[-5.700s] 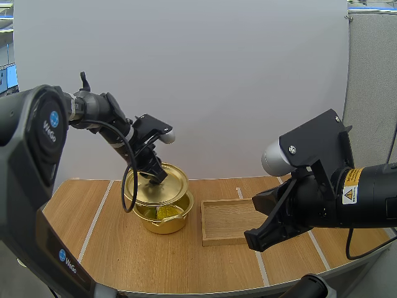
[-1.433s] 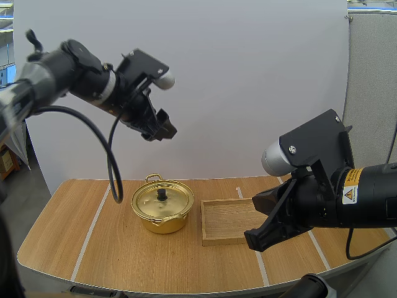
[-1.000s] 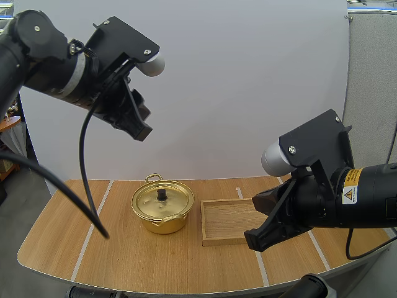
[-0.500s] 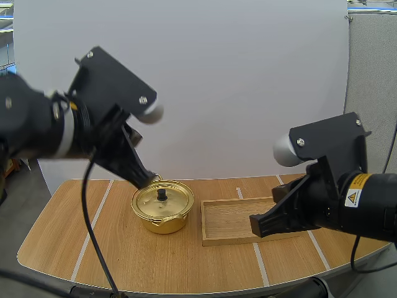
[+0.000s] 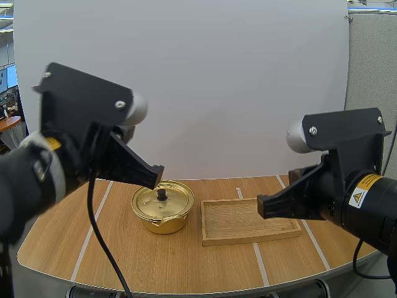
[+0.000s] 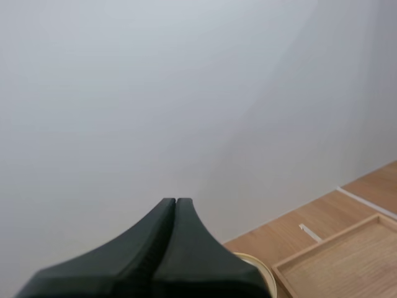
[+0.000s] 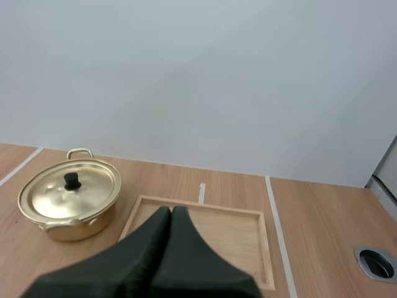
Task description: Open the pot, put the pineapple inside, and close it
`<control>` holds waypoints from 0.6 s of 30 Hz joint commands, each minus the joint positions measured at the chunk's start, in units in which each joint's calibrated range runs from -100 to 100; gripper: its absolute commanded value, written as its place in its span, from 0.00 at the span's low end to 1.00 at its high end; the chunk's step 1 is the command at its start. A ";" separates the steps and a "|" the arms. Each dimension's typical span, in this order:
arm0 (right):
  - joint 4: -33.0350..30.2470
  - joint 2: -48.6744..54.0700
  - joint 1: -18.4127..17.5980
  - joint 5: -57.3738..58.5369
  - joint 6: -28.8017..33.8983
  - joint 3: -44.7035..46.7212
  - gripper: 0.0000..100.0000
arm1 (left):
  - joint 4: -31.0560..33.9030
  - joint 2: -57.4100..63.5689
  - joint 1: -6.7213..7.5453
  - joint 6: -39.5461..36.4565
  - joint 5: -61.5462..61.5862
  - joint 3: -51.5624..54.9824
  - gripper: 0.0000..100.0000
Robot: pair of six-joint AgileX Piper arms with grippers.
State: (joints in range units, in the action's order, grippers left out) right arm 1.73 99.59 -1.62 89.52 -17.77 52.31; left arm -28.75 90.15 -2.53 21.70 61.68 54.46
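Since the lid (image 5: 174, 200) sits flat and square on the gold pot (image 5: 165, 223), the pot's inside is hidden and I cannot tell whether the pineapple is in it. The pot stands on the table (image 5: 124, 256), just beside the wooden tray (image 5: 243, 218) on its left side and not touching it.

Both arms hang high and well apart from the pot. The left gripper (image 6: 176, 202) has its fingers pressed together into one dark wedge with nothing between them, and the right gripper (image 7: 171, 211) is pinched closed on nothing in the same way.

My reading is that the work stands at one of its ends: either the opening is not yet begun, or the closing is done. If it is the opening, the next move calls for one gripper to part its fingers, come down straight over the black knob (image 5: 162, 194) and pinch it.

The pot is upright, with its knob pointing straight up. Being round, it has no true long axis. The line from its loop handle (image 7: 77, 151) to the lip on the near side runs roughly front to back — the handle lies toward the far wall.
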 commanded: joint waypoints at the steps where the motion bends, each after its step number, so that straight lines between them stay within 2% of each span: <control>1: 0.13 0.41 0.23 -10.35 2.15 0.07 0.00 | -0.99 6.59 -0.08 -2.95 -5.77 2.06 0.00; 3: 0.24 0.41 0.23 -15.06 2.15 0.07 0.00 | -0.99 9.85 -0.08 -4.66 -7.41 3.02 0.00; 11: 0.12 0.41 0.23 -31.05 2.15 1.86 0.00 | 0.25 9.85 -0.08 -13.61 -15.30 5.58 0.00; 16: -0.29 0.41 0.23 -41.36 1.96 10.68 0.00 | 0.46 9.85 -0.08 -13.82 -28.19 9.56 0.00; 18: -0.98 0.41 0.23 -43.36 1.96 13.89 0.00 | 1.17 9.85 -0.08 -13.82 -29.80 11.22 0.00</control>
State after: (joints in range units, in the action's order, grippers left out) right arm 1.73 99.68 -1.62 51.65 -15.73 61.61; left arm -28.52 99.76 -2.53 8.46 38.10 62.96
